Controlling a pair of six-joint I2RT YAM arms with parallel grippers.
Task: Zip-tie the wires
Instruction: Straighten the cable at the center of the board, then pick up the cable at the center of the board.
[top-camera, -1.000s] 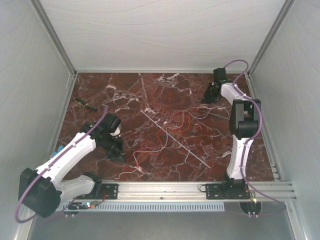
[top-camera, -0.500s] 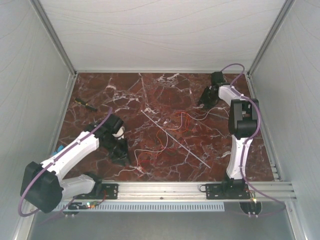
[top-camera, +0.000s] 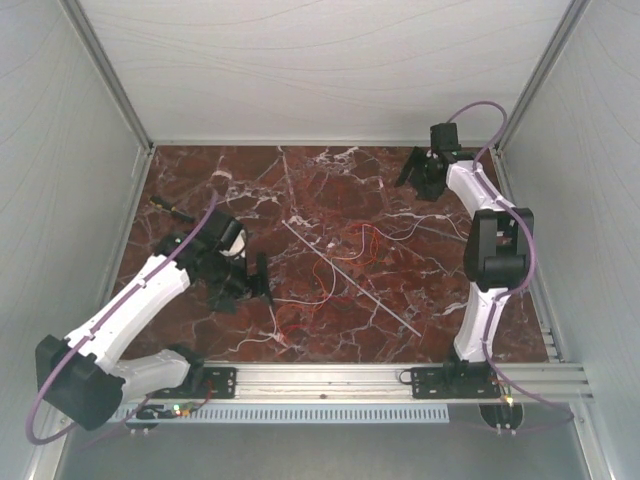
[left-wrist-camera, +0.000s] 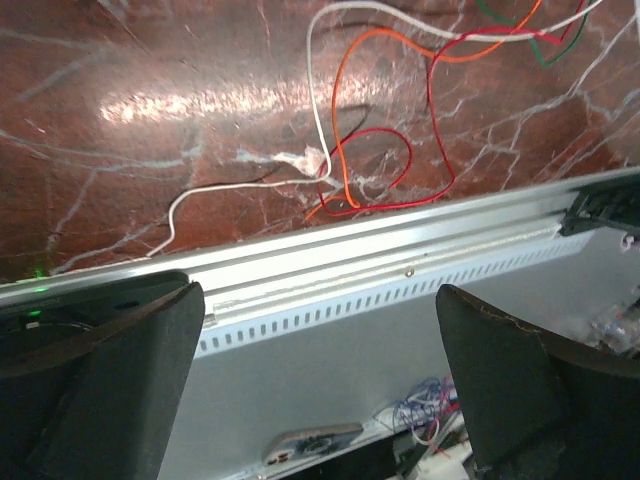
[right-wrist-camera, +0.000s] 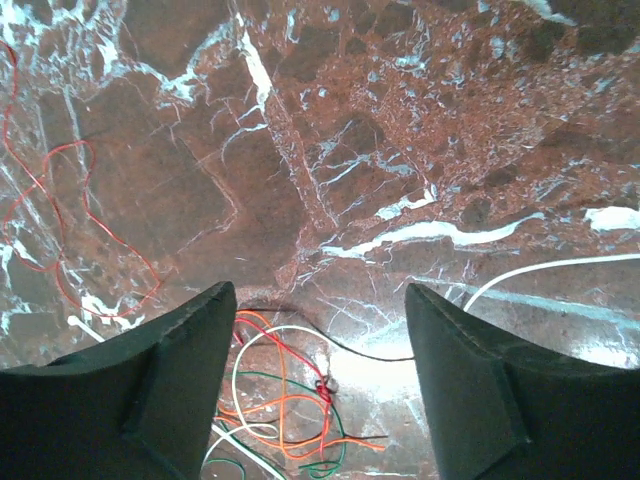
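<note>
On the red-brown marble desk (top-camera: 330, 175), the wires (top-camera: 345, 250) lie in a loose tangle of red, orange and white strands around the middle, with one white strand trailing toward the near edge. The zip tie (top-camera: 350, 277) lies flat and straight, running diagonally from the centre toward the near right and crossing the wires. The left gripper (top-camera: 256, 277) hovers low over the near-left part of the desk, just left of the tangle. Its wrist view shows its fingers (left-wrist-camera: 120, 390) spread wide with nothing between them, and curls of wire (left-wrist-camera: 345, 150) lying beyond them next to the aluminium rail (left-wrist-camera: 400, 250) at the desk's near edge. The right gripper (top-camera: 418, 170) is at the far right corner, well apart from the zip tie. Its fingers (right-wrist-camera: 150, 390) are parted and empty, with a knot of orange, white, red and green strands (right-wrist-camera: 285, 400) on the marble below. A small dark object (top-camera: 170, 208) lies by the far left edge.
</note>
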